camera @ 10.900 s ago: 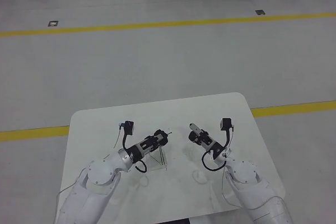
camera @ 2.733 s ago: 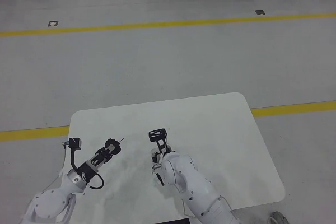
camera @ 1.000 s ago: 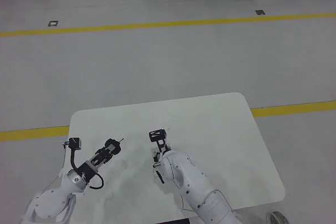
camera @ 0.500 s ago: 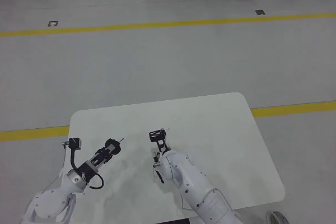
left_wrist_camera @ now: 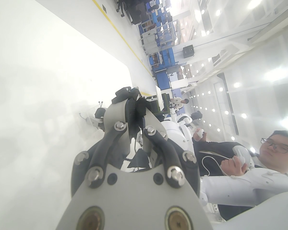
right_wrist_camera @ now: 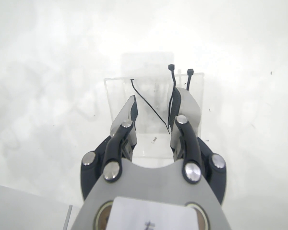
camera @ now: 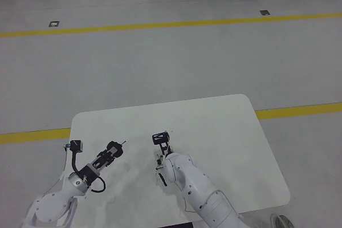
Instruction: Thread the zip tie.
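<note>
r. gripper [right_wrist_camera: 156, 98] spread open, pointing down over clear stand [right_wrist_camera: 115, 92] mid-table [camera: 216, 125]; zip ties [right_wrist_camera: 173, 82] sit in stand betw. its fingers, one just beside a pad. l. gripper [camera: 115, 149] clenched, near table's l. edge, well apart from stand. vs. 10.9 s ago: r. gripper has swung in over stand, l. gripper has pulled off it; last 0.5 s approx. unchanged.

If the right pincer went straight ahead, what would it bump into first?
Probably the thin black zip tie slanting across the gap of the open right pincer, then the clear stand behind it; depth is unclear.
</note>
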Available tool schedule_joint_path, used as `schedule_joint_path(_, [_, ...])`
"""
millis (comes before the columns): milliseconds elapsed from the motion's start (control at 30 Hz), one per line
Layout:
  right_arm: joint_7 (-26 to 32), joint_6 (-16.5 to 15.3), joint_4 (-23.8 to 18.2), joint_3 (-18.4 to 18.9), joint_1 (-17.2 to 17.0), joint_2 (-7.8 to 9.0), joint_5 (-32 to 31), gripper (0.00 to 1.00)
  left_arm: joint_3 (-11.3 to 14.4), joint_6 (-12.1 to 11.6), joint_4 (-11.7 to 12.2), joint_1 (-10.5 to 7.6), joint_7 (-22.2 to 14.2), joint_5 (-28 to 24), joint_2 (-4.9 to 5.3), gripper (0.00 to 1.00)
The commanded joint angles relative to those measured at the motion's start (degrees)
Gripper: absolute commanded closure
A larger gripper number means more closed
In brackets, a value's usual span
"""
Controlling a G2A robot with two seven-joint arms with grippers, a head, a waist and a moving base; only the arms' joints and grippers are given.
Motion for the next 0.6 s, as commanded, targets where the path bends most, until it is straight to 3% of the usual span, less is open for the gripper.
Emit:
schedule_joint_path(0, [-0.1, 0.1, 0.1, 0.0, 0.0, -0.01, 0.1, 0.98, 0.0, 0.0, 0.0, 0.0, 0.0, 0.0, 0.0, 1.0])
schedule_joint_path(300, [-0.5, 0.1, -1.5, 0.8, -1.0, 0.13, -0.1, 1.0, 0.0, 0.0, 0.0, 0.0, 0.0, 0.0, 0.0, 1.0])
schedule_joint_path(567, [-0.6, -0.7, -8.1, 3.3, -4.1, 0.82, 0.4, 1.0, 0.0, 0.0, 0.0, 0.0, 0.0, 0.0, 0.0, 1.0])
